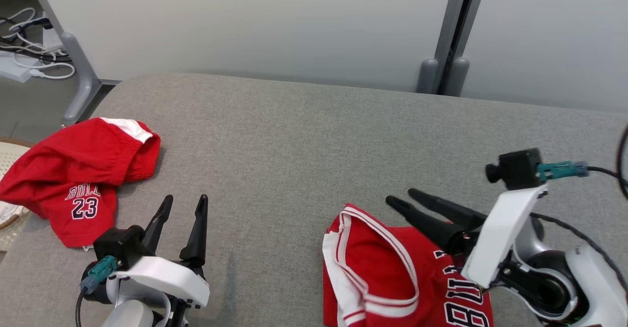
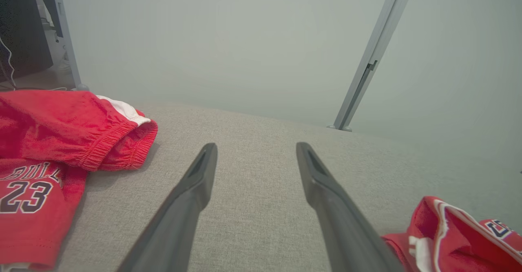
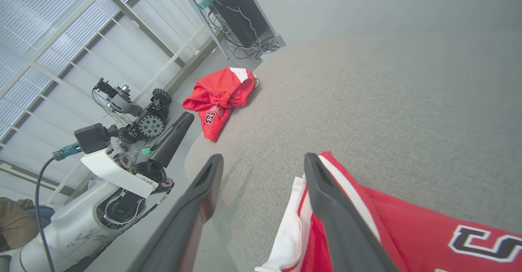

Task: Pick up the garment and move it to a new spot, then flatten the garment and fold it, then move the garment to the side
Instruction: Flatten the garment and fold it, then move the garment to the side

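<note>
A red jersey (image 1: 392, 278) with white trim lies crumpled at the near right of the grey cloth surface (image 1: 304, 140). My right gripper (image 1: 403, 197) hovers open over its upper edge; in the right wrist view one finger (image 3: 326, 198) crosses the jersey (image 3: 408, 227) and nothing sits between the fingers. Red shorts (image 1: 73, 180) marked "23" lie bunched at the left edge. My left gripper (image 1: 184, 202) stands open just right of the shorts, apart from them. The left wrist view shows the shorts (image 2: 49, 141) to the left of its gripper (image 2: 256, 145) and the jersey (image 2: 456, 235) at lower right.
Pale partition panels with a grey post (image 1: 454, 28) close off the back. Cables (image 1: 29, 42) lie on the floor at far left, and a woven object (image 1: 10, 155) sits under the shorts' edge. A wheeled device (image 3: 138, 117) stands on the floor beyond the surface.
</note>
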